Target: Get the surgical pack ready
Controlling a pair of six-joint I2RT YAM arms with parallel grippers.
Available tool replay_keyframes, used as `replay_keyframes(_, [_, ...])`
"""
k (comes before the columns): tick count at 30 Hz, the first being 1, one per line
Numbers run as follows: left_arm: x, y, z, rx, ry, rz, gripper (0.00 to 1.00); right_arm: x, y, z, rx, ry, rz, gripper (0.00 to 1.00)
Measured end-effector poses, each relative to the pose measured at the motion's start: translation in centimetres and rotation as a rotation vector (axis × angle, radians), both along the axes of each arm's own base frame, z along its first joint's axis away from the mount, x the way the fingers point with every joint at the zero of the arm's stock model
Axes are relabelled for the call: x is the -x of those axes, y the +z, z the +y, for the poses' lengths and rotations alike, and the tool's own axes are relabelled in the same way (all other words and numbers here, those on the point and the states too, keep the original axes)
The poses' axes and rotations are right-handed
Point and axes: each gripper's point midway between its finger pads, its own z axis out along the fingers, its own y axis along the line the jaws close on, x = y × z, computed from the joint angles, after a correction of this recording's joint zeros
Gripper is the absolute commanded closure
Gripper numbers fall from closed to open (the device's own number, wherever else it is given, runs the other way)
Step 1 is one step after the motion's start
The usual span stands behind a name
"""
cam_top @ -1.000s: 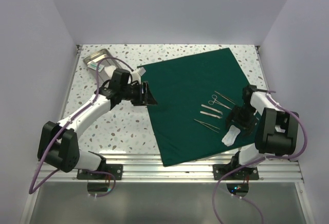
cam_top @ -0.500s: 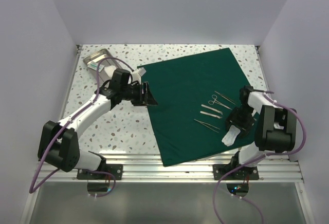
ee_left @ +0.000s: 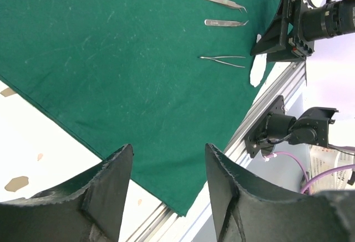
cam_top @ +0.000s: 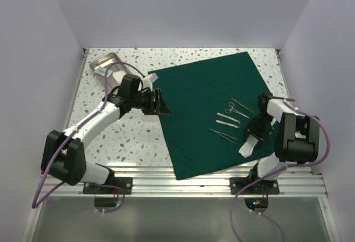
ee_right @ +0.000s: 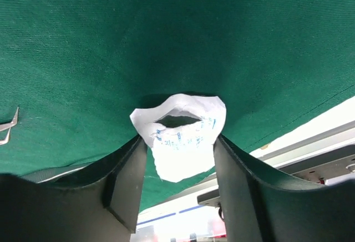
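Dark green fabric drape [cam_top: 205, 97] is spread flat on the speckled counter [cam_top: 133, 136], right of centre and skewed. Its long axis runs from the far left down to the near right, and its near edge sits right by the rail. Lying on its right half is a loose row of thin steel instruments [cam_top: 228, 121], each one apart from the next. Just nearer than those, close to the drape's near-right edge, is a small white printed packet [ee_right: 183, 136]. The right tool [ee_right: 178, 142] is on that packet: in the right wrist view the fingers flank it and touch both sides, and its top is bowed open, so I'd call it pinched, grip narrow. The left tool [ee_left: 169, 147] hangs over the drape's left edge, part open with nothing between the fingers, only cloth and counter below. The relation that matters is who is nearer what. The left arm has the drape's left edge directly under it, while the right arm is at the near-right side with the packet in hand. My guess is the packet gets placed among the instruments first, then the cloth gets folded from the left. Further out, a shiny rectangular steel tray [cam_top: 105, 62] is in the counter's far-left corner, well apart from both tools.
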Motion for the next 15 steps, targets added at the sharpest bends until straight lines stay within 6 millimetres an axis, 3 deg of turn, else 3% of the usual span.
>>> replay_keyframes(9, [0.2, -0.1, -0.6, 0.03, -0.029, 0.02, 0.35, -0.1, 0.5, -0.3, 0.014, 0.018, -0.013, 0.6])
replay_keyframes(13, [0.1, -0.1, -1.0, 0.05, -0.034, 0.028, 0.32, -1.2, 2.3, -0.8, 0.031, 0.048, -0.051, 0.61])
replay_keyframes(15, [0.0, 0.0, -1.2, 0.066, -0.033, 0.039, 0.32, -2.9, 4.1, -0.9, 0.04, 0.072, -0.108, 0.62])
